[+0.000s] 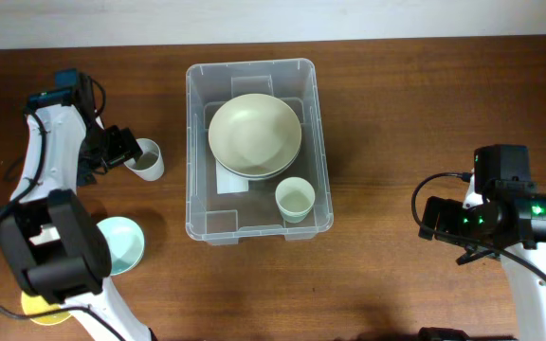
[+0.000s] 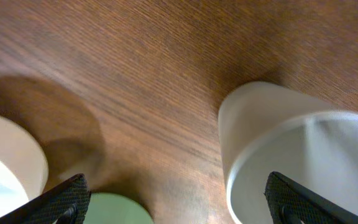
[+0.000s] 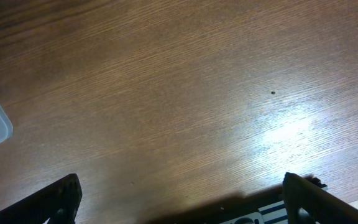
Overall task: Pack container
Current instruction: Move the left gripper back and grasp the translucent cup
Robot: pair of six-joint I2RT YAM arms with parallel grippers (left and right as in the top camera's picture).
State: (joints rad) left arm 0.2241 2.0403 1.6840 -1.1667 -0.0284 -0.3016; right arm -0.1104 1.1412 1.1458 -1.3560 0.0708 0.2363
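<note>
plainly, the left gripper (image 1: 132, 152) sits at a white cup (image 1: 148, 159) on the table (image 1: 396, 104), fingers apart and gripping nothing. its wrist view shows one finger over the cup's mouth and one outside the wall. the container (image 1: 195, 142) lies just to the cup's right, long axis running away from the robot. the right gripper (image 3: 180, 186), fingers apart, is over bare wood beyond it, so the left arm is nearer.

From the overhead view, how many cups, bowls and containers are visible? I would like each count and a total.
Container: 1
Cups: 2, pale green cup inside, white cup outside
Bowls: 2 counted, cream bowl inside (maybe stacked on another), mint bowl outside
Yellow dish, mostly hidden: 1
Total: 6
</note>
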